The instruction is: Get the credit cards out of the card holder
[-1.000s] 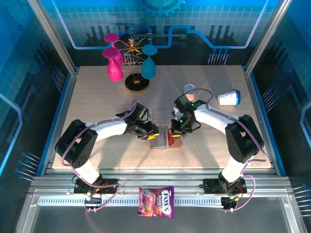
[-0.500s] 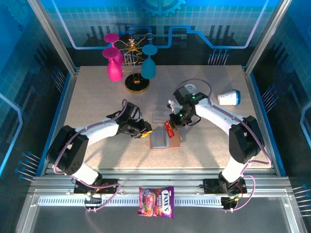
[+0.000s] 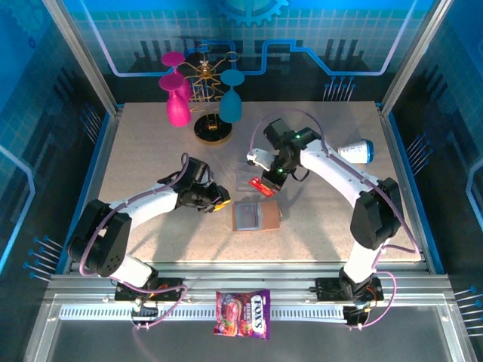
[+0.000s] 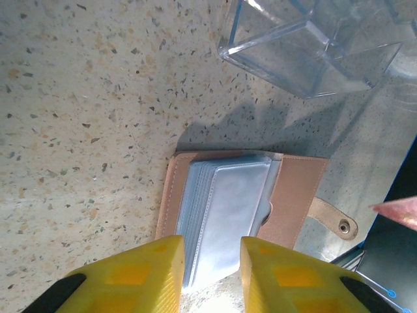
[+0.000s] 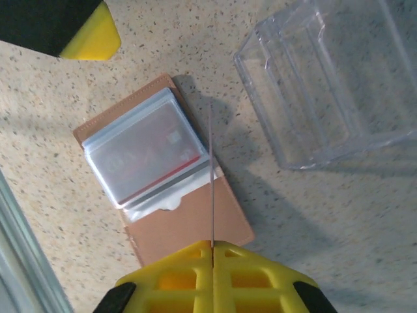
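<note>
The tan card holder (image 3: 256, 217) lies open on the table, grey-blue pockets up. In the right wrist view a red card (image 5: 146, 156) still sits under the clear sleeve of the card holder (image 5: 189, 228). My right gripper (image 3: 266, 179) hangs above and behind the holder, shut on a red credit card (image 3: 262, 185). That card (image 5: 212, 176) shows edge-on between the closed fingers of the right gripper (image 5: 212, 246). My left gripper (image 3: 221, 201) is open, just left of the holder. Its yellow fingers (image 4: 130, 277) frame the pockets of the card holder (image 4: 228, 208) without touching.
A clear plastic box (image 3: 251, 173) stands just behind the holder, beside the lifted card. A rack with pink and teal glasses (image 3: 204, 105) is at the back. A paper cup (image 3: 355, 152) lies at the right. A candy bag (image 3: 243, 313) rests off the table's front edge.
My right gripper has risen and moved back toward the clear box with the red card pulled from the holder. My left gripper has drawn back to the left, off the holder.
</note>
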Robot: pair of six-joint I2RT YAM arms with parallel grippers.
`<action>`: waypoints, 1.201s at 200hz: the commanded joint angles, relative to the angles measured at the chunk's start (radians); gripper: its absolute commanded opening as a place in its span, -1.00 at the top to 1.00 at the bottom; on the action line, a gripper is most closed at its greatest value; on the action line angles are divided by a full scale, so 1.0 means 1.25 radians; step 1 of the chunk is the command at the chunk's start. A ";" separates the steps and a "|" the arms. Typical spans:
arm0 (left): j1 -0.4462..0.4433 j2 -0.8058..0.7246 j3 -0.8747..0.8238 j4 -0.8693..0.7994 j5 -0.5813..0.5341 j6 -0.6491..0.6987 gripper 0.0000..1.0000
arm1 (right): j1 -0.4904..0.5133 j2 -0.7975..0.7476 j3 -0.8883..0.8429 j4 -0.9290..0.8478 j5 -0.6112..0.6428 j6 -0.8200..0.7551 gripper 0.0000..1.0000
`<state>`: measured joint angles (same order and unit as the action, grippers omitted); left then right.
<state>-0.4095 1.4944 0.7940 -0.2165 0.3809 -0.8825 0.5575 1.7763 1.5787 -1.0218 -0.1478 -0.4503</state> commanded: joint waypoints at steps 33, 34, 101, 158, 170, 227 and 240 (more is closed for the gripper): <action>0.013 -0.062 -0.049 -0.022 -0.023 0.008 0.41 | 0.010 0.120 0.184 -0.131 0.064 -0.222 1.00; 0.013 -0.062 -0.049 -0.022 -0.023 0.008 0.41 | 0.010 0.123 0.187 -0.133 0.064 -0.223 1.00; 0.018 -0.085 -0.066 -0.011 -0.032 -0.004 0.41 | 0.014 0.258 0.354 -0.176 0.079 -0.252 1.00; 0.023 -0.056 -0.041 -0.009 -0.013 0.014 0.41 | 0.018 0.344 0.451 -0.199 0.106 -0.271 1.00; 0.025 -0.054 -0.042 -0.008 -0.010 0.015 0.41 | 0.018 0.356 0.458 -0.208 0.107 -0.276 1.00; 0.035 -0.079 -0.069 -0.018 -0.007 0.021 0.41 | 0.017 0.406 0.492 -0.269 0.096 -0.300 1.00; 0.038 -0.087 -0.072 -0.022 -0.008 0.023 0.41 | 0.015 0.412 0.492 -0.270 0.101 -0.302 1.00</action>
<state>-0.3756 1.4143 0.7193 -0.2268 0.3557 -0.8818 0.5694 2.2604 2.1643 -1.2968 -0.0261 -0.7986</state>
